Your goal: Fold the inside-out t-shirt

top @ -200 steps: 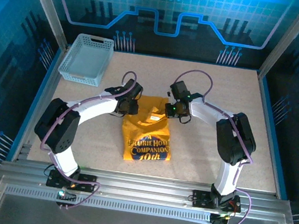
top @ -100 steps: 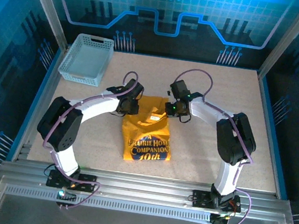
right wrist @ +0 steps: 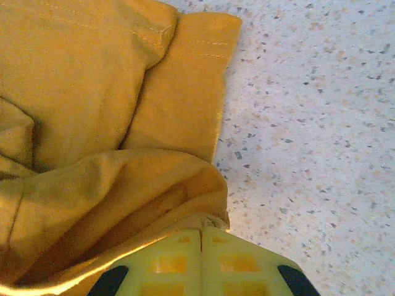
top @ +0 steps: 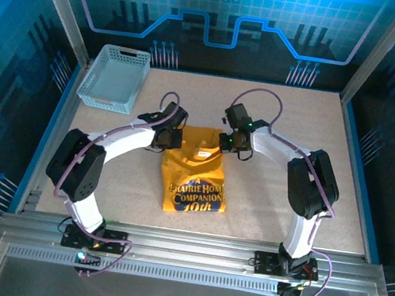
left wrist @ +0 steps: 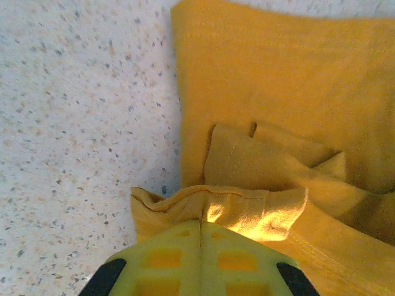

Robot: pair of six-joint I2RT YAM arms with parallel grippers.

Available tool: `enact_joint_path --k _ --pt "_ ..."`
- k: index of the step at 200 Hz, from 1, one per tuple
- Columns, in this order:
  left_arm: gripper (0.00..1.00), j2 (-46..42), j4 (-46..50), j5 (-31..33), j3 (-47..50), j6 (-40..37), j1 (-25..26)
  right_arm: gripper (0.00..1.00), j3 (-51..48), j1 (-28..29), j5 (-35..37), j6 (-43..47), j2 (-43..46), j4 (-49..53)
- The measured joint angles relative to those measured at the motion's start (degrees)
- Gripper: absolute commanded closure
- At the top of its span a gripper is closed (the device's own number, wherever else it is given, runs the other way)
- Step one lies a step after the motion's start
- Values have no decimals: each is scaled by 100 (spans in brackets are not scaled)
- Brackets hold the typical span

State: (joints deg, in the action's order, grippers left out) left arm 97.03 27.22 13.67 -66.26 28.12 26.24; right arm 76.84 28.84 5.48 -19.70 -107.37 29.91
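Mustard t-shirt, far corners pinched by left gripper, right gripper

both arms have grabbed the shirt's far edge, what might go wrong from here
1. The left end effector and right end effector each pinch only a small bunch at the edge of the t-shirt; it may slip out in a lift.
2. Loose folds lie beside both grips, so layers may be left behind or crease.
3. The printed near part rests flat on the table; an uneven pull could skew it.
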Motion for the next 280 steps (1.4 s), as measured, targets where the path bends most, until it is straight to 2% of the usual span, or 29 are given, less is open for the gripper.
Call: enact_joint_path --k 40,73,108,172,185,193,195,212,226,245,280 --pt "100 -1134 -492 -136 315 197 -289 100 120 -120 146 20 584 208" --pt "100 -1259 -984 -461 323 372 -632 100 562 -258 160 61 920 275" --pt "100 -592 -1303 -761 153 516 -909 100 1305 -339 160 157 619 393" --pt "100 1231 -1663 -1445 -885 555 -1224 100 2472 -481 385 293 -994 671" --pt "90 1558 -1685 -1611 -1198 535 -1226 98 2621 -538 424 323 -1250 706" --pt "75 1714 -1687 -1685 -1368 518 -1226 88 2673 -575 446 328 -1353 730" --pt "71 1751 -1685 -1707 -1405 485 -1226 82 2691 -588 452 323 -1381 737" --pt "51 1891 -1596 -1777 -1628 501 -1233 59 2837 -671 461 382 -1534 807" --pt "30 1908 -1425 -1757 -1766 461 -1250 48 2922 -739 461 422 -1569 835" --pt "21 1871 -1058 -1554 -1921 352 -1276 41 2946 -824 452 442 -1545 863" --pt "17 1585 -479 -1279 -1919 280 -1296 34 2645 -905 188 411 -1370 824"
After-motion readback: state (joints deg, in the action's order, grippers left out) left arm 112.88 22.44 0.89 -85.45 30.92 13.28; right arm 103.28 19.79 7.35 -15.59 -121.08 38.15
